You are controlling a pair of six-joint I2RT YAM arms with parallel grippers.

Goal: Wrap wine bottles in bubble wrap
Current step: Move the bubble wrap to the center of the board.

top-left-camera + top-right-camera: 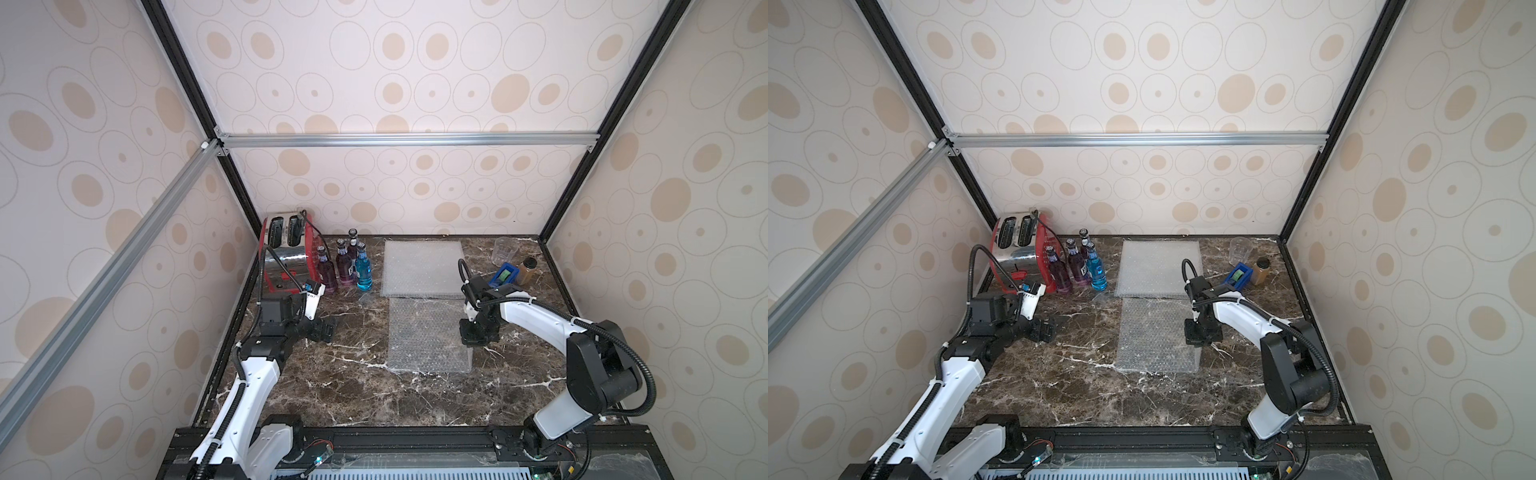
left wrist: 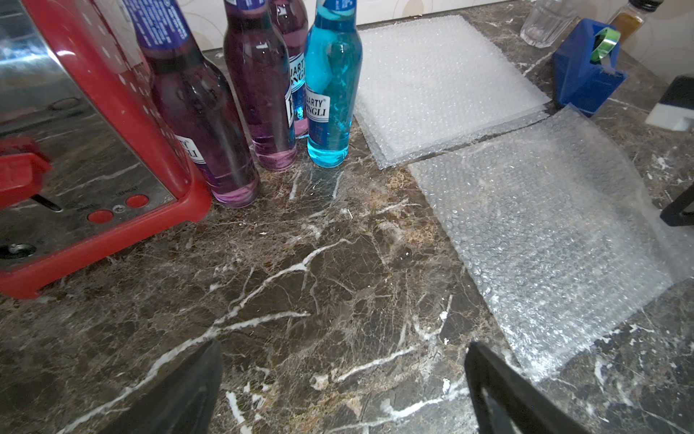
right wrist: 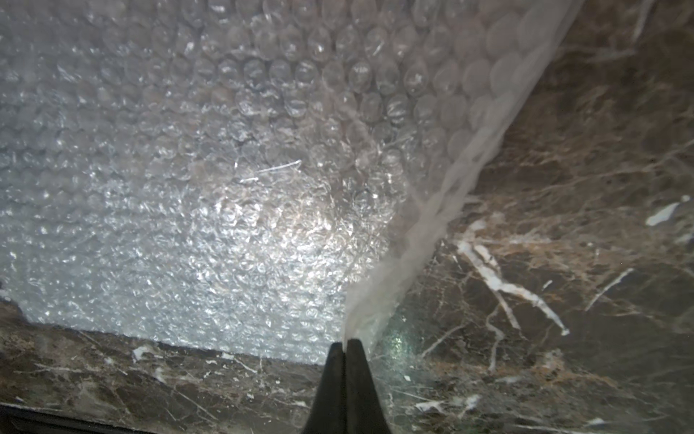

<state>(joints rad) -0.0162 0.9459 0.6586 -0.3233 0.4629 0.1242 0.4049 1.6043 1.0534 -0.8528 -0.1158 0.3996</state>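
Note:
Several wine bottles stand upright at the back left: three purple ones [image 1: 344, 266] and a blue one [image 1: 364, 272], also close in the left wrist view [image 2: 332, 94]. A stack of bubble wrap [image 1: 422, 268] lies flat at the back. One single bubble wrap sheet [image 1: 426, 336] [image 2: 544, 225] lies in front of it. My right gripper [image 1: 471, 348] [image 3: 345, 342] is shut on that sheet's right edge, which is lifted off the table. My left gripper [image 1: 328, 328] [image 2: 343, 349] hangs open over bare marble, left of the sheet and in front of the bottles, holding nothing.
A red toaster [image 1: 286, 249] stands against the left wall beside the bottles. At the back right are a clear cup [image 1: 505, 249], a blue tape dispenser [image 1: 505, 276] and an amber jar [image 1: 527, 270]. Patterned walls close three sides of the marble table [image 1: 353, 395].

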